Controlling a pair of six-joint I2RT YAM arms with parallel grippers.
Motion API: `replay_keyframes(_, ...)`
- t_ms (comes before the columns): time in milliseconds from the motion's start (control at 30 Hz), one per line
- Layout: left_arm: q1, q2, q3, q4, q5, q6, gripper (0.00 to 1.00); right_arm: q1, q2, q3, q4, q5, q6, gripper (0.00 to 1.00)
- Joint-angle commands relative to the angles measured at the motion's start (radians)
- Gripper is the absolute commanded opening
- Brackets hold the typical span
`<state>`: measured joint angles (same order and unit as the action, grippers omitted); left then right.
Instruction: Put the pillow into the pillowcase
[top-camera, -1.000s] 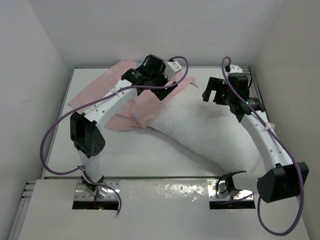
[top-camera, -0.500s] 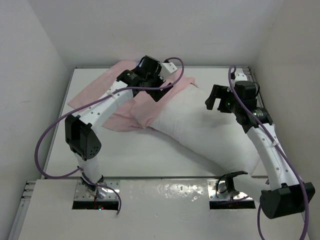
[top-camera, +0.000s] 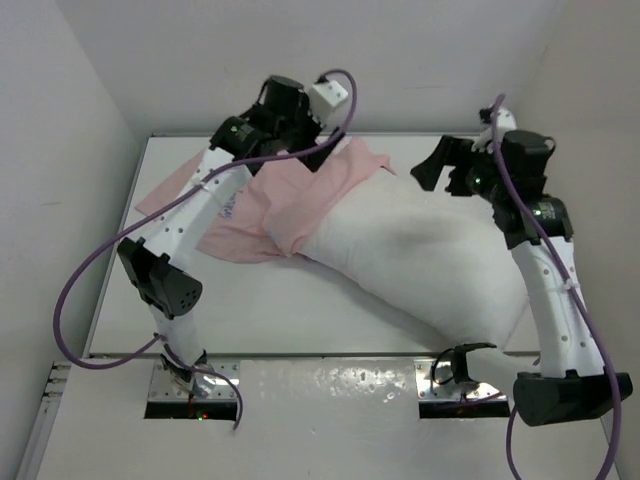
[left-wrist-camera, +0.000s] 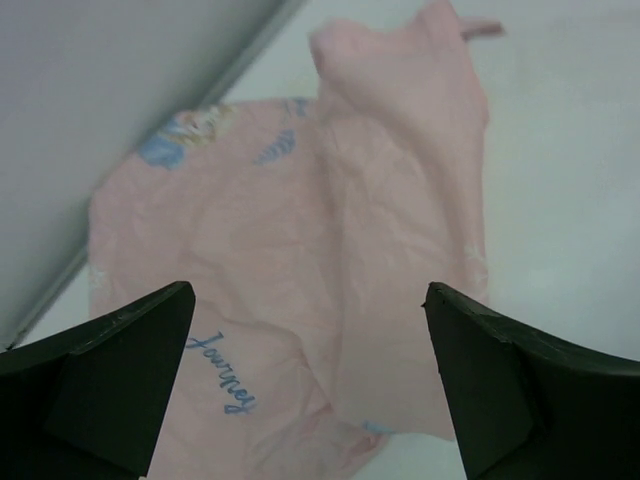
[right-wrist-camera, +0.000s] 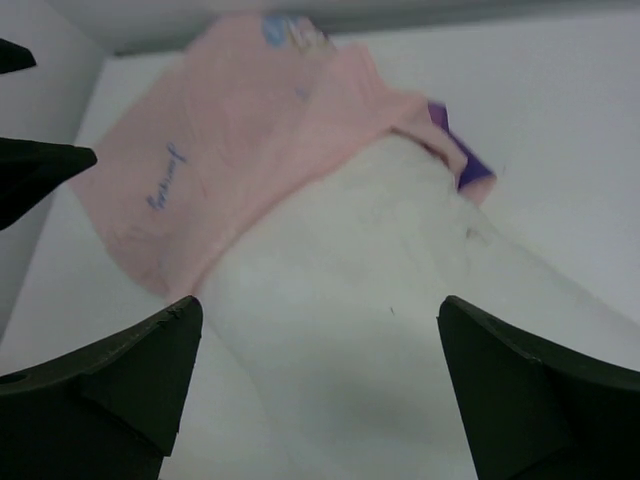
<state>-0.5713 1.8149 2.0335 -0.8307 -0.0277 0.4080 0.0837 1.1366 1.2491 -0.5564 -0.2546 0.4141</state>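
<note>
The white pillow (top-camera: 420, 260) lies slantwise from the table's middle to the front right. The pillowcase (top-camera: 300, 195) shows its pale pink side, spread at the back left, and its edge drapes over the pillow's upper left end. My left gripper (top-camera: 318, 152) hangs open and empty above the pillowcase (left-wrist-camera: 330, 200), which has blue "Journey" lettering. My right gripper (top-camera: 437, 172) hangs open and empty above the pillow's upper end (right-wrist-camera: 400, 330). The right wrist view also shows the pillowcase (right-wrist-camera: 230, 140) with a purple strip (right-wrist-camera: 462, 160) at its edge.
White walls enclose the table (top-camera: 300, 310) at the back and on both sides. A flat part of the pillowcase (top-camera: 170, 190) reaches toward the left wall. A black cable clip (top-camera: 460, 362) sits near the right arm's base.
Both grippers have risen off the fabric. The left one moved back and left from the pillowcase edge, and the right one moved right and away from the pillow.
</note>
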Motion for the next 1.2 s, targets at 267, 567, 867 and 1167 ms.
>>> replay_keyframes(267,0.159,-0.124,-0.131,0.083,-0.007,-0.093,0.97,-0.03,-0.192,-0.129,0.105,0.078,-0.012,0.99)
replay_keyframes(567,-0.016,-0.126,-0.377,0.107,-0.047,-0.021,0.92,0.14,-0.069,-0.249,0.006,0.306,-0.101,0.92)
replay_keyframes(867,-0.036,-0.042,-0.427,0.096,0.023,-0.058,0.85,0.341,0.026,-0.274,0.087,0.316,-0.107,0.89)
replay_keyframes(1167,-0.048,0.001,-0.458,0.107,0.021,-0.054,0.61,0.513,0.23,-0.097,0.024,0.586,-0.193,0.99)
